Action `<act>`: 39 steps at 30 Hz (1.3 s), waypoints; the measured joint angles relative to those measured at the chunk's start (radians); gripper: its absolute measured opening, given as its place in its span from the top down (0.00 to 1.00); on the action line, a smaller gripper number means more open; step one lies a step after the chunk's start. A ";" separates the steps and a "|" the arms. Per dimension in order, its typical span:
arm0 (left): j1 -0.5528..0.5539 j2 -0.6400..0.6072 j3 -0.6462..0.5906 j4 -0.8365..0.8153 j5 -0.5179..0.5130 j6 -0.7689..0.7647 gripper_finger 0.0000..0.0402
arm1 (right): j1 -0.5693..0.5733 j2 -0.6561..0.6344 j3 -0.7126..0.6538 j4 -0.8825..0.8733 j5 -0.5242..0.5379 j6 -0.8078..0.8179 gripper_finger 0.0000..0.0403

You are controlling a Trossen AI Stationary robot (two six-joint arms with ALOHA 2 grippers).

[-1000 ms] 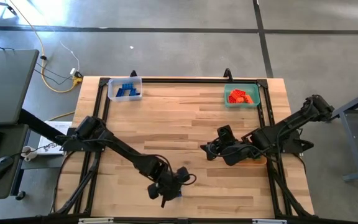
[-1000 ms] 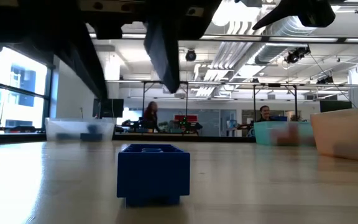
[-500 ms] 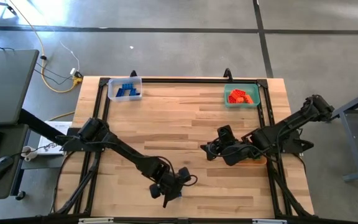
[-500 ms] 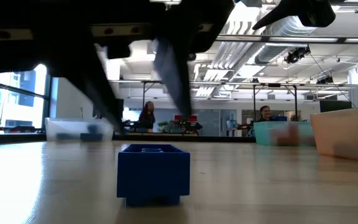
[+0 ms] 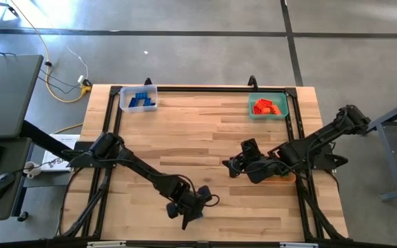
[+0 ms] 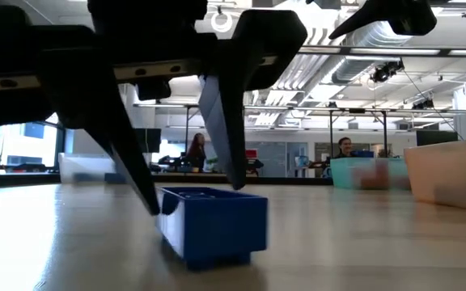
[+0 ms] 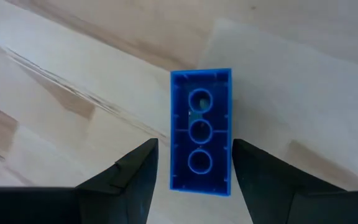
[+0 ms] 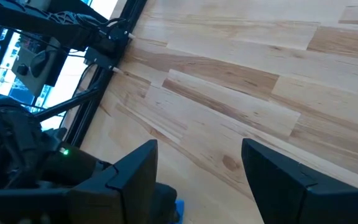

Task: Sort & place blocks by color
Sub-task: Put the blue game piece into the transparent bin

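Lowered since a moment ago, the left gripper (image 7: 193, 168) straddles the small blue studded plastic brick (image 7: 201, 138), fingers open beside its long, light, rigid, slippery sides on the worktop (image 5: 205, 134).

Left tool (image 5: 193, 207) hangs low at the pale wooden worktop's (image 5: 198, 131) near edge; right tool (image 5: 231, 166) sits mid-right; clear bin of blue bricks (image 5: 138, 98) and teal bin of red bricks (image 5: 268, 106) at the far corners.

My high view looks straight down; my low view sits level, close behind the blue block (image 6: 213, 225), which my left wrist view shares.
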 joint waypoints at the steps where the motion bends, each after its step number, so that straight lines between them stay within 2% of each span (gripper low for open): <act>1: 0.001 -0.001 0.001 0.005 0.001 0.000 0.52 | 0.000 0.000 0.000 -0.001 0.000 0.000 0.45; 6: 0.011 -0.001 0.001 0.006 0.003 -0.011 0.52 | 0.000 0.000 0.000 -0.001 0.000 0.000 0.45; 14: 0.019 0.040 0.002 0.004 0.018 -0.111 0.54 | 0.000 0.000 0.000 0.000 -0.001 0.000 0.45; 24: 0.019 0.028 0.000 0.013 0.023 -0.140 0.72 | 0.000 0.000 0.000 0.000 -0.003 0.000 0.45; 39: 0.050 0.004 -0.001 -0.073 0.037 -0.292 0.72 | -0.010 0.000 0.000 -0.044 -0.005 -0.007 0.45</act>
